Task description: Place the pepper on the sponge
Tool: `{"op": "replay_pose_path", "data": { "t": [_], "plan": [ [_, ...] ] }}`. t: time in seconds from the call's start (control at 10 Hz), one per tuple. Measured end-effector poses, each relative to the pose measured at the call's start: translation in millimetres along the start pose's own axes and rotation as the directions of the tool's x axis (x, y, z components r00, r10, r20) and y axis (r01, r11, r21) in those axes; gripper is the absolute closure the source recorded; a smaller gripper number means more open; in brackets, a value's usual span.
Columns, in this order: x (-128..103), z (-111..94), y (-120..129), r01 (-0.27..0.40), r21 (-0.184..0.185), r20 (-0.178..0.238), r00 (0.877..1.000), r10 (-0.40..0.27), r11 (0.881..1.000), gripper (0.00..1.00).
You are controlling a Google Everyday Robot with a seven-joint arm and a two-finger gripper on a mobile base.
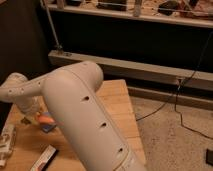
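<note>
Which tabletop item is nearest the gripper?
The orange pepper, held in the gripper at the left of the table, by the blue sponge. The white packet and the flat dark bar lie farther off, toward the near edge.

Gripper (30,118) low over the wooden table (116,104), fingers closed. In its fingers, orange pepper (46,119), held above the blue sponge (49,128). White arm (85,115) nearer than both.
</note>
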Motion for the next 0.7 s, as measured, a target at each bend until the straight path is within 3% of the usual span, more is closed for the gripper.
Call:
{"op": "replay_pose_path", "data": {
  "t": [0.2,0.5,0.7],
  "plan": [
    [-6,4,-1,-0.018,-0.004,0.023,1.0,0.018,1.0,0.79],
    [-12,7,-13,-0.046,0.01,0.102,0.994,0.045,0.999,0.47],
    [-8,10,-17,-0.05,0.013,0.133,0.99,0.047,0.999,0.27]
  ]
}}
